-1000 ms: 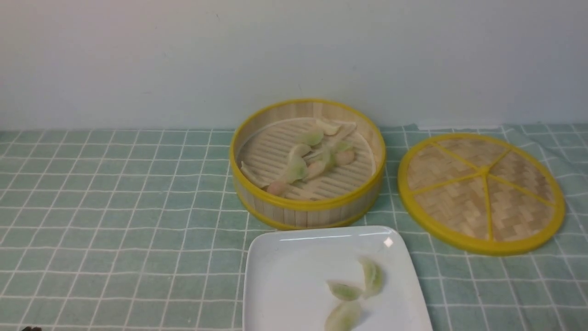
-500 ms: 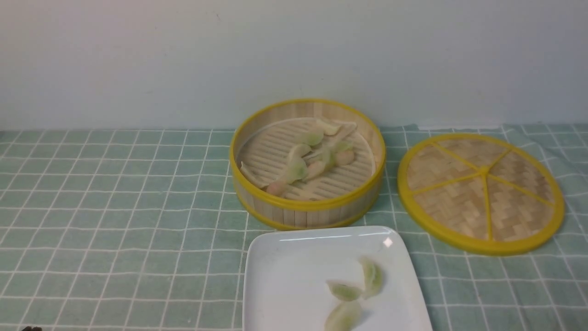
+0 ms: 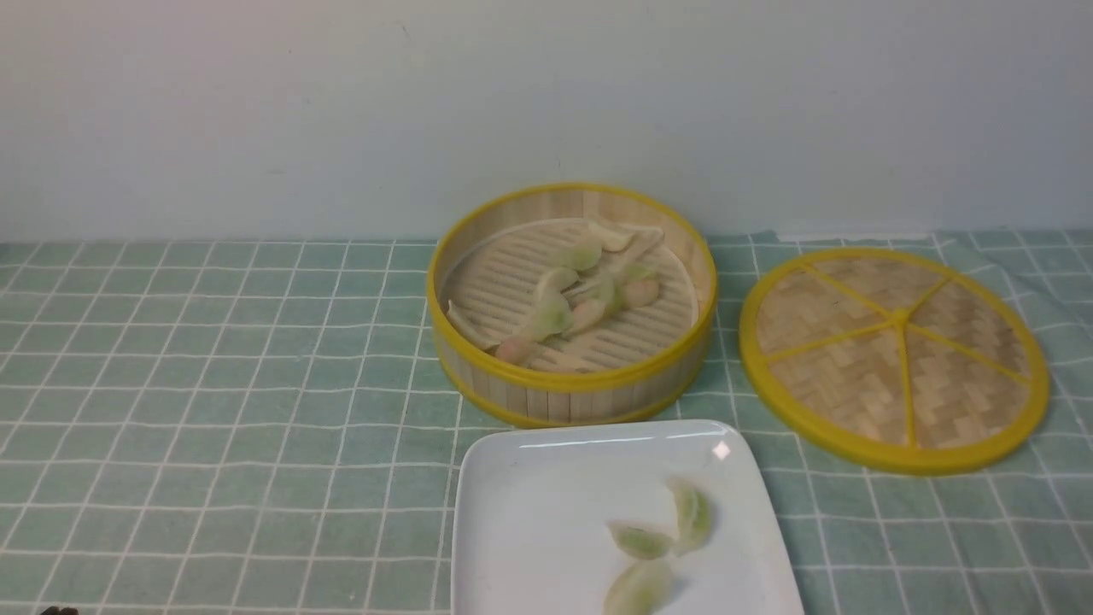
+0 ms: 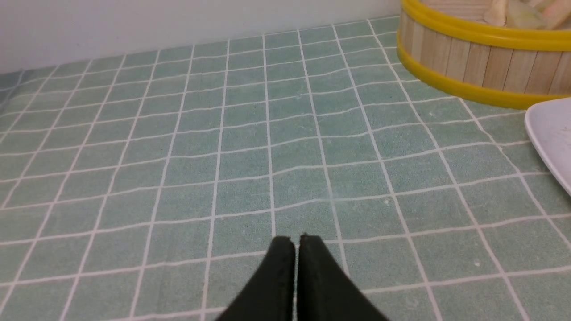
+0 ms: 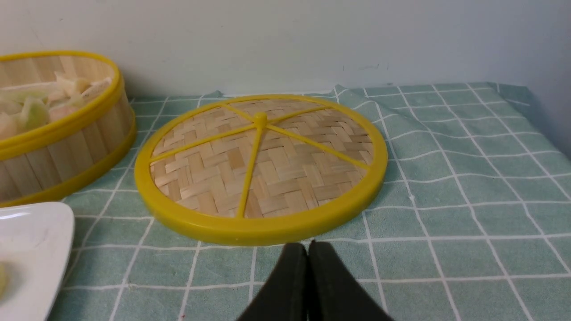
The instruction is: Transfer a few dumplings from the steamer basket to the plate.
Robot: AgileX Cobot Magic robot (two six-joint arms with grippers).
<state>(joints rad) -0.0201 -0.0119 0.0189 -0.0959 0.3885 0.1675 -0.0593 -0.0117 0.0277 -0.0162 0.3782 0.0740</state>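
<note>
The steamer basket [image 3: 570, 391] stands at the table's middle, with several pale green and pinkish dumplings [image 3: 559, 301] on its slatted floor. In front of it lies the white plate [image 3: 529, 495], holding three greenish dumplings [image 3: 642, 541]. Neither arm reaches into the front view. My left gripper [image 4: 295, 240] is shut and empty over bare cloth, well to the left of the steamer basket [image 4: 473, 67] and the plate [image 4: 551, 133]. My right gripper [image 5: 308, 245] is shut and empty, just short of the lid's near rim; the steamer basket [image 5: 62, 147] and plate [image 5: 35, 240] lie to its left.
A flat woven lid [image 3: 893, 356] with a yellow rim and spokes lies right of the basket, also in the right wrist view as the lid [image 5: 261, 169]. A green checked cloth [image 3: 213, 384] covers the table, rumpled at the back right. A pale wall rises behind.
</note>
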